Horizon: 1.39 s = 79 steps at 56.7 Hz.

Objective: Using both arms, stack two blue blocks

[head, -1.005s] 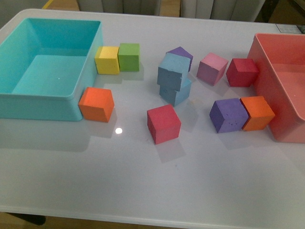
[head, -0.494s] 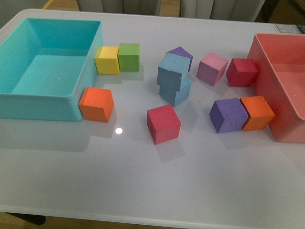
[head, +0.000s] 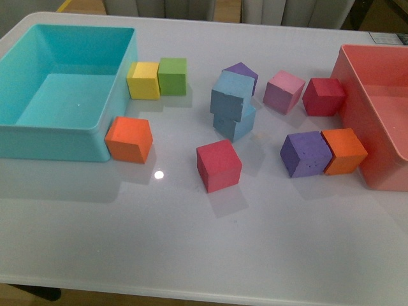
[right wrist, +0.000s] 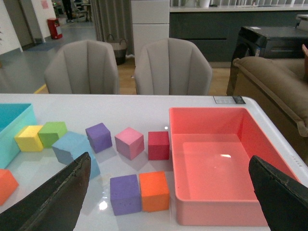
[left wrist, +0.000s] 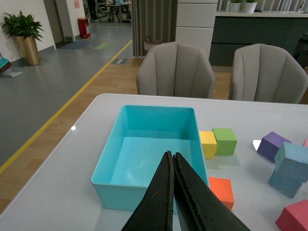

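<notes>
Jaws clear of the stacked blue blocks [head: 233, 107], well apart.

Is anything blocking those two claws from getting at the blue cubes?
Nothing visible does. The upper blue block already sits tilted on the lower blue block; the purple cube stands behind them and the red cube in front, both clear of the top.
</notes>
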Motion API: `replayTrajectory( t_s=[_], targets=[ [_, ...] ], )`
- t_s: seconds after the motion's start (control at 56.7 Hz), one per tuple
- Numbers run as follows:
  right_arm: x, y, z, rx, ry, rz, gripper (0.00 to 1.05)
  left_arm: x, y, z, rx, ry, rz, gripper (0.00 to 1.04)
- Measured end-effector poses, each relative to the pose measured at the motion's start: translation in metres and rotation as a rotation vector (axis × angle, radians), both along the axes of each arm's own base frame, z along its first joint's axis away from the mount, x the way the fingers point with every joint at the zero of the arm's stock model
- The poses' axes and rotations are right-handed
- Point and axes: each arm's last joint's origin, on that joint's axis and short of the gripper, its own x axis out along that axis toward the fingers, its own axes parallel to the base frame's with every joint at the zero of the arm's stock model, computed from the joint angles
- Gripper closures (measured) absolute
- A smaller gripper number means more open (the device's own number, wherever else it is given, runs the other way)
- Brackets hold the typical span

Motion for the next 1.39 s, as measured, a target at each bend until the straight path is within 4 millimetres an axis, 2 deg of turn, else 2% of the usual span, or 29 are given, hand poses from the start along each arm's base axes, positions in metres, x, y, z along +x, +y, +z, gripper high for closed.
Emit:
replayTrajectory(
  t_s=[0.37,0.529,0.829,0.899,0.987,1.022,1.146,1.234,1.269,1.393],
  targets=[
    [0.0,0.0,0.0,0.0,0.0,0.0,0.09,-0.008,0.0,-0.001,0.0,0.0,0.0,1.03],
    [0.0,0.0,0.0,0.0,0.0,0.0,0.09,-0.018,0.0,-0.004,0.0,0.008,0.0,1.03],
    [0.0,0.0,0.0,0.0,0.0,0.0,0.09,-0.019,0.0,-0.003,-0.001,0.005,0.0,1.03],
    [0.0,0.0,0.0,0.0,0.0,0.0,0.09,-0.019,0.0,-0.003,0.0,0.005,0.0,0.91],
    [0.0,0.0,0.0,0.0,0.0,0.0,0.09,-0.019,0.0,-0.003,0.0,0.005,0.0,0.66],
    [0.0,0.0,0.0,0.0,0.0,0.0,0.09,-0.019,0.0,-0.003,0.0,0.005,0.0,0.62],
    [0.0,0.0,0.0,0.0,0.0,0.0,0.09,-0.019,0.0,-0.003,0.0,0.005,0.0,0.29],
    [0.0,0.0,0.0,0.0,0.0,0.0,0.09,-0.019,0.0,-0.003,0.0,0.005,0.0,0.12],
    [0.0,0.0,0.0,0.0,0.0,0.0,0.09,-0.019,0.0,-0.003,0.001,0.005,0.0,0.07],
    [0.0,0.0,0.0,0.0,0.0,0.0,0.09,-0.019,0.0,-0.003,0.001,0.005,0.0,0.09]
  ],
)
